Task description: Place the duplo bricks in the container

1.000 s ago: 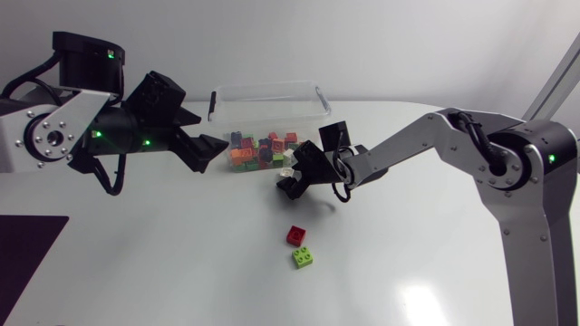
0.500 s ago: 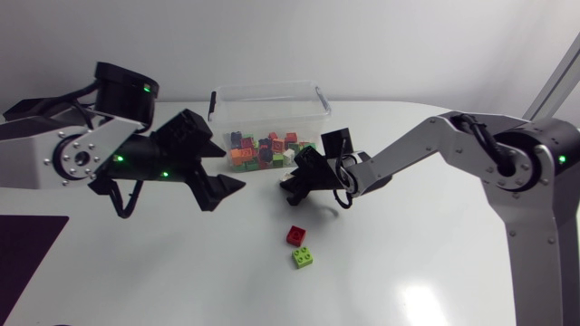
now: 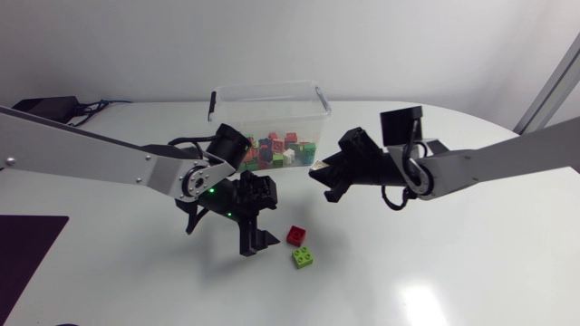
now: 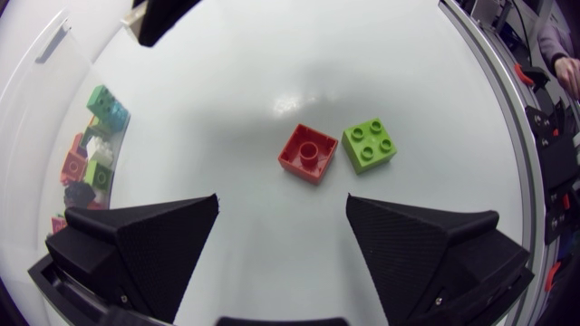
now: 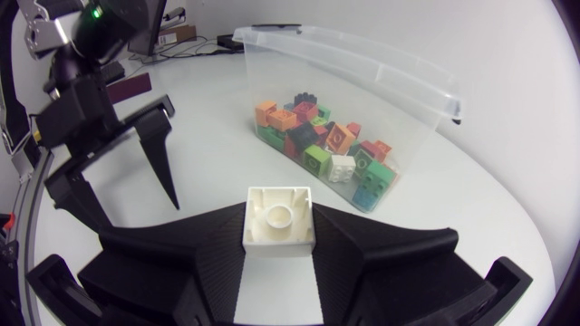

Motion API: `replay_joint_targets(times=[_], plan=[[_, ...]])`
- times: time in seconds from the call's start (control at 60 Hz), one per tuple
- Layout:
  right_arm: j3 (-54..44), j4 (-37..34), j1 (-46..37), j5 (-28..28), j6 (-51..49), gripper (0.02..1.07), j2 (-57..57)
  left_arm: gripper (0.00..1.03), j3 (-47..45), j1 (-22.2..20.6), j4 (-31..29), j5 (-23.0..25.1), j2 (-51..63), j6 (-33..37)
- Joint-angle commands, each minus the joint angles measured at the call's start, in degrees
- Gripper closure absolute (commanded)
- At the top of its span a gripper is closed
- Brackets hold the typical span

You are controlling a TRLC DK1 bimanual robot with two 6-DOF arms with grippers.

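Note:
My right gripper (image 5: 279, 237) is shut on a cream duplo brick (image 5: 279, 217), held above the table in front of the clear container (image 5: 362, 86). In the head view this gripper (image 3: 324, 178) hangs just right of the container (image 3: 269, 94), which holds several coloured bricks. My left gripper (image 4: 283, 199) stands open just above the table. A red brick (image 4: 308, 152) and a green brick (image 4: 369, 145) lie side by side right ahead of its fingertips. From above, the left gripper (image 3: 265, 217) sits just left of the red brick (image 3: 295, 235) and green brick (image 3: 303, 258).
A dark mat (image 3: 27, 249) lies at the table's front left corner. The container's bricks (image 4: 91, 154) show beside my left gripper's finger. My left gripper (image 5: 127, 181) stands near, ahead of my right one.
My right gripper shut on the cream brick and lifted it to the right. My left arm swung from beside the container down to the red and green bricks.

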Motion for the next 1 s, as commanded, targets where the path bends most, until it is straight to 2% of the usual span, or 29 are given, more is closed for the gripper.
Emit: replay_joint_targets(times=[0.0,0.25,0.417,0.55,0.617,0.717,0.767,0.983], plan=[[-2.74,-1.67,-2.22,-1.49,0.87,0.73,-4.93,0.06,2.73,-1.12,-0.49,1.14,2.98,4.52],[-3.62,-6.76,-8.90,-6.67,2.62,0.73,-15.48,0.06,8.09,-2.18,-4.27,2.89,8.87,9.89],[-1.86,-8.43,-10.40,-7.64,3.94,0.73,-17.85,0.09,10.47,-2.61,-5.68,4.48,11.51,11.64],[1.39,-8.70,-10.57,-7.64,5.79,0.73,-17.33,0.21,12.31,-3.32,-6.03,5.44,13.79,11.73],[3.15,-8.43,-10.57,-7.47,7.11,0.73,-16.53,0.34,13.28,-3.85,-7.26,5.71,14.93,11.99],[7.28,-8.17,-10.57,-7.20,9.13,0.73,-13.99,0.58,14.33,-4.11,-8.40,6.32,15.81,12.08],[9.39,-8.08,-10.57,-7.11,10.09,0.73,-12.40,0.76,14.51,-4.11,-8.67,6.76,15.81,12.08],[19.41,-6.41,-9.08,-5.44,14.31,0.73,-3.18,0.77,14.33,-3.93,-13.06,7.20,14.93,12.52]])
